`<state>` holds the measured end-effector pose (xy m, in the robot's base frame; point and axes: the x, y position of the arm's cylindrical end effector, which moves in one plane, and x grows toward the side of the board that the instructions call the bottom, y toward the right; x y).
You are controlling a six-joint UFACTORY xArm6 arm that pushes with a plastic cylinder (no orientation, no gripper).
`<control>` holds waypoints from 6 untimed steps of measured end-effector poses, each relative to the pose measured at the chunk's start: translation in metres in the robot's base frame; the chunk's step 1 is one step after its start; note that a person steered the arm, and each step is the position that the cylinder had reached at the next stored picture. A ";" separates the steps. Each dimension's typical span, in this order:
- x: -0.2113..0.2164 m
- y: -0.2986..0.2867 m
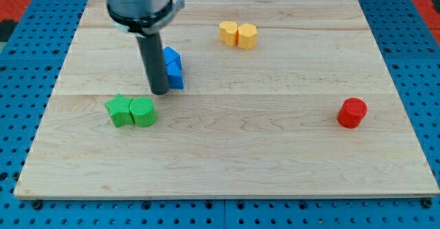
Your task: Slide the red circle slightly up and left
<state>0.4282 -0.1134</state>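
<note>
1. The red circle (352, 112) sits near the table's (275, 174) right edge, about halfway down, all on its own. It looks like a small hard plastic or painted wood cylinder, so I'd guess it's light and stiff and slides easily on the smooth wood. Probably skids off sideways if it's poked off-centre.
2. There's no grabbing here, the tool is just a plain rod with nothing to open or close. My tip (159, 92) is way over on the left half of the table, right beside the blue block (172, 68) and just above the two green blocks (131, 111). Well apart from the red one.
3. Contact spot: I'd push on its lower-right side, square through the middle, so it goes up and left. That means swinging round below it first.
4. The two yellow blocks (238, 34) near the top edge are well clear. Nothing blocks the push itself; the right edge is the only thing close.
</note>
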 end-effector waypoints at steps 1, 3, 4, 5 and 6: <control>-0.021 0.002; 0.048 0.078; 0.061 0.153; 0.055 0.166; 0.088 0.230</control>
